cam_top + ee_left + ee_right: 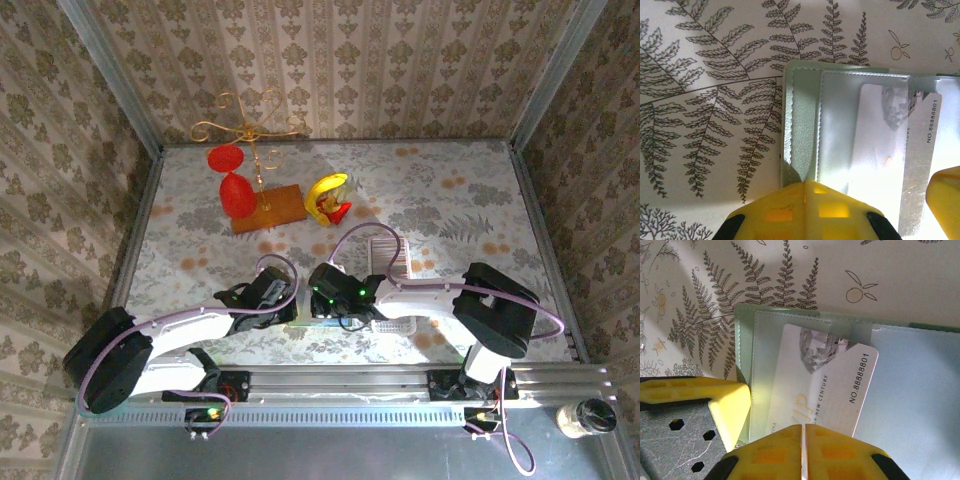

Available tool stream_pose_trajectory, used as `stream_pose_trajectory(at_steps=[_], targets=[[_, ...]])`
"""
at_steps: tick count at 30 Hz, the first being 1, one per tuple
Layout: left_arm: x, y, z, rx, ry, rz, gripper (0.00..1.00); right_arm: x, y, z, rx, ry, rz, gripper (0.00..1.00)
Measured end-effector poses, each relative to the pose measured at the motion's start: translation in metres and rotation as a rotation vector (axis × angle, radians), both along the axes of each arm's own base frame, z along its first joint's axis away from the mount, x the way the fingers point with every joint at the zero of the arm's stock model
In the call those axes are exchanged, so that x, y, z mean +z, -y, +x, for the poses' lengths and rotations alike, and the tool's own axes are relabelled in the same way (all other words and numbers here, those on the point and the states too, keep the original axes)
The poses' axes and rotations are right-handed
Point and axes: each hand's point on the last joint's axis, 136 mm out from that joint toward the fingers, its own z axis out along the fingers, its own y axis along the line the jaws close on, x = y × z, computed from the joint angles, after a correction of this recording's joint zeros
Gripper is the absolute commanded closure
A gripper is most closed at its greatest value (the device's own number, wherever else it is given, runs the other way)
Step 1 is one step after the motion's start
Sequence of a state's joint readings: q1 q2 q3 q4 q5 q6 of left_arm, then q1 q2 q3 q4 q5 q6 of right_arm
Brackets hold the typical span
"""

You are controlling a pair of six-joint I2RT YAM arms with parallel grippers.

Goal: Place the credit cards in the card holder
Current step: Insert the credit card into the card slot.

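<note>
On fern-printed tablecloth [715,100], stitched sage-green card holder [802,115] pinched by left gripper [805,185], glossy silvery-white rectangular credit card [830,385], printed "NO.8888801" and "NEW CENTURY", clamped in right gripper [803,429].

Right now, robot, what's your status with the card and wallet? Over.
Left tool pinching wallet edge. Right tool pinching card, partway inside wallet. Tools crowded close together.

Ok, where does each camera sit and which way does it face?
Top external: above and behind the bases, facing down on the table; left arm and right arm show.
Left wrist: on that wrist, facing down on the card holder; left tool at bottom.
Right wrist: likewise, facing down; right tool at bottom.
Shared: both wrist views show the card holder and the card numbered 8888801.
</note>
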State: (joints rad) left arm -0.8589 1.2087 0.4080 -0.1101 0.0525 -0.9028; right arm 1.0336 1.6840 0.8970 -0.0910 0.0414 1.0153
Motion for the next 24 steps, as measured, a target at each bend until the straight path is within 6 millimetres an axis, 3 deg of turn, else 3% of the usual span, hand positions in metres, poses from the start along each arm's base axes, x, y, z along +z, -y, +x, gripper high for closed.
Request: stream_pose_trajectory(at_steps=[16,24], targets=[[0.0,0.0,0.0,0.006,0.004,-0.007,1.0,-0.004,0.014,0.003,-0.019,0.025,-0.068,0.8],[0.0,0.0,0.0,0.007,0.007,-0.007,1.0,-0.018,0.012,0.003,-0.015,0.011,-0.086,0.8]])
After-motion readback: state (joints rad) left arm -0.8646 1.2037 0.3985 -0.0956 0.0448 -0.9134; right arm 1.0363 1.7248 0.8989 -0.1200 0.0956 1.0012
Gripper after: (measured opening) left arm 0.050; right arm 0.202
